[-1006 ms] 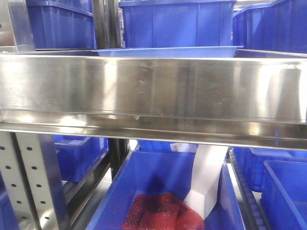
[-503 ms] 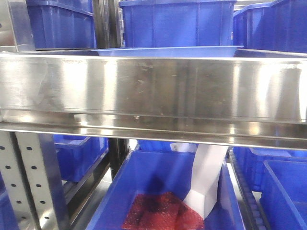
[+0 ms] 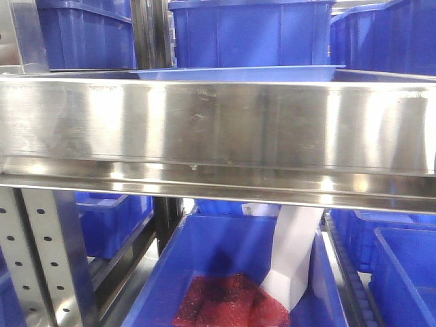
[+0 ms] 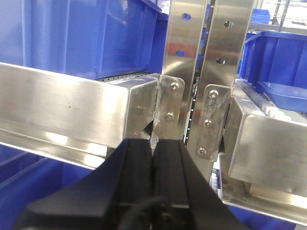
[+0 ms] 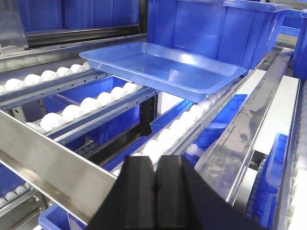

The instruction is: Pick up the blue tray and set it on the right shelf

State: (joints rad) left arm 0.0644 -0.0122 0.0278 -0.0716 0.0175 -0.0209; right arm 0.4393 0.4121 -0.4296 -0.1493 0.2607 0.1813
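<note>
Both pincers are pressed shut on nothing: the left pincer (image 4: 153, 158) faces the perforated uprights (image 4: 184, 72), the right pincer (image 5: 156, 184) sits before the right shelf (image 5: 53, 160). Only the right wrist view shows the shelf's white rollers (image 5: 165, 139) carrying the whole blue tray (image 5: 160, 67), in front of a deep blue bin (image 5: 216, 28). From the front, just the tray's rim (image 3: 235, 70) shows above the broad steel rail (image 3: 218, 126).

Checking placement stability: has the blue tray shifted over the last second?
No. The blue tray keeps its position against the shelf's steel front rail.
</note>
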